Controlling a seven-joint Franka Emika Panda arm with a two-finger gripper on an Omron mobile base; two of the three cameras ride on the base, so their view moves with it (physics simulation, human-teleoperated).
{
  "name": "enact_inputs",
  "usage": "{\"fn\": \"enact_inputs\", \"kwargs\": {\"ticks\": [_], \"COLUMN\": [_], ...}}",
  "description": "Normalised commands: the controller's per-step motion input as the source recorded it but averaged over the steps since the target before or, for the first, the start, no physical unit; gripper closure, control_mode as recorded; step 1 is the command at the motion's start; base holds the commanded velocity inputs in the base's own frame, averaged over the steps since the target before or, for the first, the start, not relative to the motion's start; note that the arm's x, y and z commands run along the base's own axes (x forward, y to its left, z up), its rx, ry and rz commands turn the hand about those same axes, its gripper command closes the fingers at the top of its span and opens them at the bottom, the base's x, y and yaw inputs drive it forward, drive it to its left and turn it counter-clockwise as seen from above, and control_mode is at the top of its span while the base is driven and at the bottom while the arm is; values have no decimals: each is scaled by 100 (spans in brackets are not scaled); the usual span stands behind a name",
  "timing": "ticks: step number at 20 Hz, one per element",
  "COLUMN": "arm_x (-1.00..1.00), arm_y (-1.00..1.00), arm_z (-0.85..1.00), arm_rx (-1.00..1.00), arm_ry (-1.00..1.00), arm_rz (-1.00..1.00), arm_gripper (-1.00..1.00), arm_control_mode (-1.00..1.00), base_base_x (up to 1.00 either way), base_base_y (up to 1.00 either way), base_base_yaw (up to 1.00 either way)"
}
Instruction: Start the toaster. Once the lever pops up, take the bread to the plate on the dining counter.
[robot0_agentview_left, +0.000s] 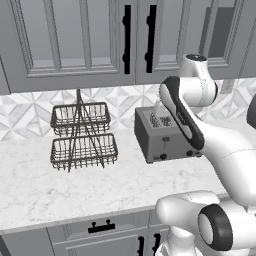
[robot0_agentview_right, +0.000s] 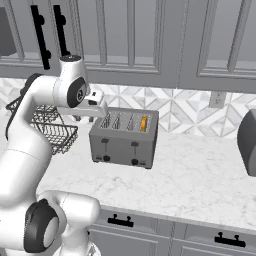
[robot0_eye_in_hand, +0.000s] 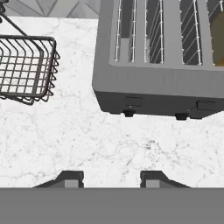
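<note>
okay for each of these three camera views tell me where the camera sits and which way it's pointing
Left base view: behind the arm on its left, facing the backsplash; shows the toaster and wire basket rack, with the arm rising at lower right.
Right base view: behind on the right, same toaster, the bread in its rightmost slot; arm at lower left.
Hand view: on the hand, looking down at the marble worktop before the toaster; the gripper has its jaws apart.
Shared: toaster and rack appear in all three.
</note>
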Motion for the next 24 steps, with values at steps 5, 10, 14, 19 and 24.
{"fn": "enact_inputs", "kwargs": {"ticks": [5, 10, 14, 19, 24], "arm_x": [-2, -2, -7, 0, 0], "arm_y": [-17, -55, -56, -75, -63], "arm_z": [-7, -25, -6, -16, -20], "arm_rx": [-1, -4, 0, 0, 0], "arm_ry": [-3, -11, -2, 0, 0], "arm_rz": [0, 0, 0, 0, 0], "arm_gripper": [-100, -100, -100, -100, -100], "arm_control_mode": [-100, -100, -100, -100, -100], "base_base_x": [0, 0, 0, 0, 0], "base_base_y": [0, 0, 0, 0, 0], "base_base_yaw": [0, 0, 0, 0, 0]}}
